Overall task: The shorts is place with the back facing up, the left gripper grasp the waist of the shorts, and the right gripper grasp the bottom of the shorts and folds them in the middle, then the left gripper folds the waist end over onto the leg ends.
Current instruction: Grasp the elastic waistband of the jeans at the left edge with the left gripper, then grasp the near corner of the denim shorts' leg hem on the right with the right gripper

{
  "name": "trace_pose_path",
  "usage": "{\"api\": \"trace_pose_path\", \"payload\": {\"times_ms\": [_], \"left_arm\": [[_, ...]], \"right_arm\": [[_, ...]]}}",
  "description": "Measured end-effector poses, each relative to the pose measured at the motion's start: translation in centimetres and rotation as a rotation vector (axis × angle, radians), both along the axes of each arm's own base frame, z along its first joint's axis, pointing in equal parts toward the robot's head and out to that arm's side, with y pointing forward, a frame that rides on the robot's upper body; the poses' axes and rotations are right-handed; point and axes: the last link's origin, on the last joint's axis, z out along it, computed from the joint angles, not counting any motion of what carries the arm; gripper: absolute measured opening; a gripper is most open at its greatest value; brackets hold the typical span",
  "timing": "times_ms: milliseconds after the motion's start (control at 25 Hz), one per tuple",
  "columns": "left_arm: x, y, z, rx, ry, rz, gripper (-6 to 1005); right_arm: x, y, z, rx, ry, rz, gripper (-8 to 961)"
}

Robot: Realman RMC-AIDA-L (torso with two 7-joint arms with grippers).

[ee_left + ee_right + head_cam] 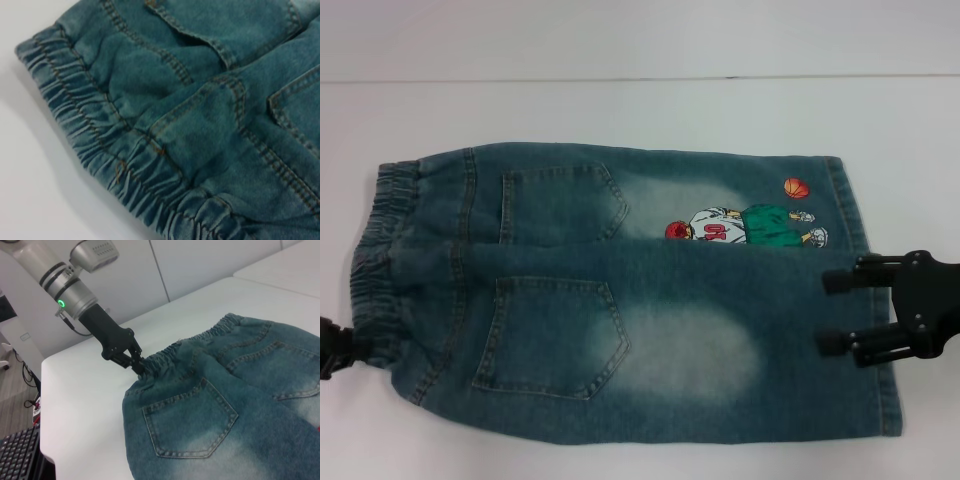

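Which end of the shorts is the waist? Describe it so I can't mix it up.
The denim shorts lie flat on the white table. The waist is their end on the robot's left, beside the two back pockets, where the left pincer sits. It alone is gathered and ruffled; the hems are flat.

A robotics lab or test room: a plain white worktable (85, 390) stands before bare white wall panels (200, 265), with a black computer keyboard (20, 452) and loose cables (31, 402) at about 8 o'clock of the table.
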Motion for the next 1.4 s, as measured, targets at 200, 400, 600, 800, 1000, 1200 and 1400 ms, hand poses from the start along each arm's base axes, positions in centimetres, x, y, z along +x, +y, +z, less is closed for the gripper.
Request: {"api": "trace_pose_path", "payload": {"times_ms": [200, 400, 600, 800, 1000, 1200, 1400], "left_arm": [[0.4, 0.2, 0.0, 0.008, -0.022, -0.027, 181], [0.7, 0.4, 0.0, 0.005, -0.022, -0.048, 70], [1.2, 0.7, 0.1, -0.003, -0.028, -0.055, 48], [1.4, 1.0, 0.4, 0.001, -0.027, -0.059, 48], [1.5, 1.1, 0.5, 0.004, -0.026, -0.066, 48], [1.6, 1.2, 0.5, 0.004, -0.025, -0.072, 48], [1.8, 1.3, 0.4, 0.004, -0.027, -0.081, 48]], "right_arm": [[-0.5, -0.2, 0.9, -0.023, -0.021, -0.014, 915], [-1.3, -0.4, 3.4, -0.037, -0.118, -0.059, 915], [-1.6, 0.1, 3.7, -0.108, -0.316, -0.186, 914], [-1.8, 0.7, 2.5, -0.202, -0.512, -0.281, 914], [-2.5, 0.7, 0.8, -0.273, -0.649, -0.322, 914], [-2.7, 0.4, -0.1, -0.304, -0.696, -0.351, 914], [-2.0, 0.1, -0.6, -0.331, -0.738, -0.407, 915]]}}
